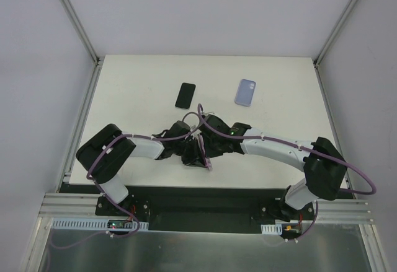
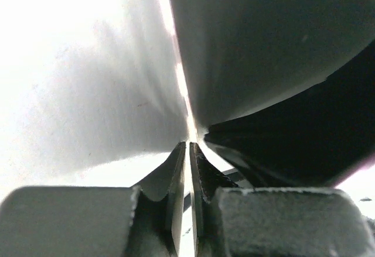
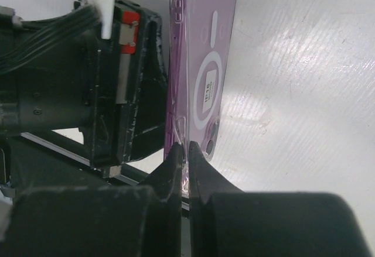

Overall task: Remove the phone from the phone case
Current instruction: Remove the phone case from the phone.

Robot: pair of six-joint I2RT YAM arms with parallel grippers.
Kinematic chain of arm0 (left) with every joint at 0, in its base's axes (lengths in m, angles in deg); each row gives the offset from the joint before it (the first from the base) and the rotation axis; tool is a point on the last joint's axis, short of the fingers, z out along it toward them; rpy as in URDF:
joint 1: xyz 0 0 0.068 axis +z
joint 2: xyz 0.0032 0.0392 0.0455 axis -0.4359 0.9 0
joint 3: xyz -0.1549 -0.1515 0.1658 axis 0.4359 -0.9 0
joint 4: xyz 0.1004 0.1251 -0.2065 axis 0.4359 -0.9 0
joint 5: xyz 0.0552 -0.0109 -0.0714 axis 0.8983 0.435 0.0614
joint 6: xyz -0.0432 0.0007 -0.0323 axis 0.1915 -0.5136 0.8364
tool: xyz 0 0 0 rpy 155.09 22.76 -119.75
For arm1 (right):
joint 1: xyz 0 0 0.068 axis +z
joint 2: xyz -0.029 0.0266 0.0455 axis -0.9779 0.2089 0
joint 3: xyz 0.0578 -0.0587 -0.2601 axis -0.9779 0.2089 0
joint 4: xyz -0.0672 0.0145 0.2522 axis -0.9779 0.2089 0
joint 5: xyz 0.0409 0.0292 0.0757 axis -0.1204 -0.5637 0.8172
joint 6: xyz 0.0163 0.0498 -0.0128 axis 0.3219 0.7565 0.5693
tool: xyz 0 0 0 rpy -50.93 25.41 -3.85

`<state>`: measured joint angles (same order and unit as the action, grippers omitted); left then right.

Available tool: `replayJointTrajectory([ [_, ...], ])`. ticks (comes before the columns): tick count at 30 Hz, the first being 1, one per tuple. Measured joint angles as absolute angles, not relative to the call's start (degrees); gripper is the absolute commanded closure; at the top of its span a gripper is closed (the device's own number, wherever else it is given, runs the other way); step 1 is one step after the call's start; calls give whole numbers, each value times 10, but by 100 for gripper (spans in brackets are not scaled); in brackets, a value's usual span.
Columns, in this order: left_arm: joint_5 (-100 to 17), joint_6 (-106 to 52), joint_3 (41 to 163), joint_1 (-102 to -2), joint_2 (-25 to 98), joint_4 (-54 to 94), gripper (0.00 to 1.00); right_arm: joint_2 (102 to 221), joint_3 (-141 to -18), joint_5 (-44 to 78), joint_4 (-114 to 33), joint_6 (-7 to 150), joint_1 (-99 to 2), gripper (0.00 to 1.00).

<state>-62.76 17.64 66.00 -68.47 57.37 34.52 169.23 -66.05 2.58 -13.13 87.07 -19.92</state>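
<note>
A purple phone in a clear purple phone case [image 3: 202,64] stands on its long edge near the table's front middle [image 1: 205,155]. My right gripper [image 3: 183,147] is shut on the case's rim at the camera corner, and in the top view it [image 1: 208,150] comes in from the right. In its own wrist view my left gripper [image 2: 188,144] is shut with only a thin bright slit between its fingers and nothing visible in them. The phone's dark screen [image 2: 263,46] fills the view just to its right. From the right wrist, my left gripper [image 3: 123,93] sits close against the screen side.
A black phone [image 1: 185,95] lies flat on the white table [image 1: 136,98], behind the arms. A light blue case [image 1: 245,92] lies to its right. Both arms cross close together at the front middle, near the table's front edge [image 1: 205,185].
</note>
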Motion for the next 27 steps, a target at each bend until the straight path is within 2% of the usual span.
replayJointTrajectory([
  [8, -621, 172, 606, -662, 497, 320, 72, 1692, -661, 26, -131, 876, -199, 99],
  [12, -612, 169, 589, -658, 453, 302, 58, 1693, -661, 28, -132, 881, -199, 99],
  [15, -612, 170, 578, -658, 419, 298, 53, 1693, -661, 29, -133, 882, -199, 99],
  [27, -596, 207, 563, -663, 361, 334, 54, 1694, -661, 33, -134, 884, -201, 99],
])
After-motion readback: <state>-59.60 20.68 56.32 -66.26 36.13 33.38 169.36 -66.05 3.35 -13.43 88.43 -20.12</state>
